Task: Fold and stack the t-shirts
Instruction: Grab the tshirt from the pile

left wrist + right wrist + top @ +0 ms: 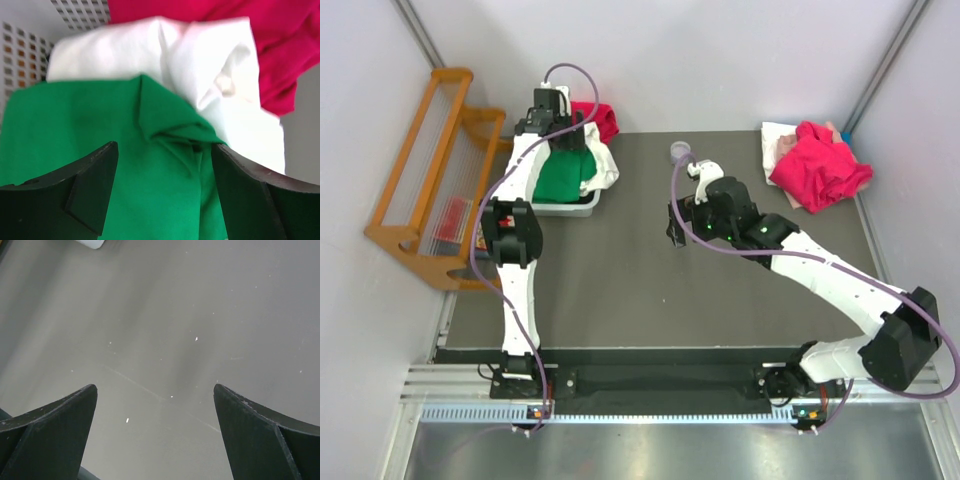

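Above the green t-shirt (90, 135), left claw (164, 150) gapes.

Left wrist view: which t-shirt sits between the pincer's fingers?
The green t-shirt: its crumpled fold shows between the jaws of the open left pincer. The white t-shirt lies beyond it, the magenta-red t-shirt farther still.

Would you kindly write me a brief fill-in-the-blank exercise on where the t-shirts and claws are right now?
1. The left claw is open above the green t-shirt, which lies in the white ____.
2. The right claw is open over the table and holds ____.
3. In the left wrist view, the white t-shirt lies between the green one and a ____ one.
Missing words: basket; nothing; magenta-red.
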Available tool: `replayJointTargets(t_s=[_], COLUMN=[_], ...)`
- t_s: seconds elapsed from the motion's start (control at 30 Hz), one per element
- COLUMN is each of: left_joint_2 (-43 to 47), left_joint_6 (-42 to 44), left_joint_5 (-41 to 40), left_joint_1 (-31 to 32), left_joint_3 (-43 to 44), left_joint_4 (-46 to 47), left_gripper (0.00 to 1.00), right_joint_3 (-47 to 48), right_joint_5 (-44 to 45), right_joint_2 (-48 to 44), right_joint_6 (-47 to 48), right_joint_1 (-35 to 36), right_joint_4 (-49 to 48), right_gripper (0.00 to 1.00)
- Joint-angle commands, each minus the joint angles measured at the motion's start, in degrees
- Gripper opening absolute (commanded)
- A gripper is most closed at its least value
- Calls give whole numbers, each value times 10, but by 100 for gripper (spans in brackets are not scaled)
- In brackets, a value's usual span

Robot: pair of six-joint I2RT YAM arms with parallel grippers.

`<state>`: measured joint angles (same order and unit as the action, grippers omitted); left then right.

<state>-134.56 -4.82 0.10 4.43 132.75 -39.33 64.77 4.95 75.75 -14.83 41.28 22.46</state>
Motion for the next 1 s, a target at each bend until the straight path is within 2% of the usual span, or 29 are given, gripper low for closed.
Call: replayJointTargets(t_s=[0.0, 0.1, 0.2, 0.23, 0.3, 0.33, 0.4, 0.43, 0.5, 0.67, 0.73, 0.87, 0.9, 0.97], left_joint_2=[-13, -18, -23, -24, -23, -22, -14, -11, -1, 38, 92, 226, 273, 313], left_joint_6=[-20, -19, -17, -16, -12, -12, -12, -11, -10, -5, 3, 29, 34, 33], left_joint_5=[-25, -22, -18, -17, -11, -11, -4, -4, -4, 30, 61, 93, 95, 108], left_joint_1=[2, 2, 2, 2, 2, 2, 2, 2, 2, 1, 1, 8, 8, 8], left_joint_3=[33, 33, 32, 31, 26, 25, 15, 10, -1, -24, -48, -149, -158, -166], left_joint_4=[50, 57, 55, 55, 54, 54, 55, 58, 58, 30, 29, 56, 51, 30], left_gripper=[78, 76, 66, 57, 49, 40, 30, 16, 0, 0, 0, 0, 0, 0], right_joint_3=[-3, -4, -3, -3, -4, -4, -4, -4, -4, -3, -5, -4, -3, 4], right_joint_5=[-10, -9, -8, -8, -8, -8, -8, -8, -9, -14, -13, -13, -13, -9], right_joint_2=[6, 8, 8, 8, 8, 9, 10, 9, 11, 6, 5, 1, 2, 3], right_joint_6=[-6, -6, -6, -6, -6, -6, -5, -6, -6, -10, -10, -7, -6, -1], right_joint_1=[9, 10, 10, 10, 10, 10, 10, 10, 10, 10, 10, 10, 11, 10], right_joint_4=[-24, -27, -26, -25, -26, -26, -25, -26, -26, -28, -31, -38, -38, -39], right_gripper=[100, 100, 100, 100, 100, 100, 100, 100, 100, 100, 100, 100, 100, 100])
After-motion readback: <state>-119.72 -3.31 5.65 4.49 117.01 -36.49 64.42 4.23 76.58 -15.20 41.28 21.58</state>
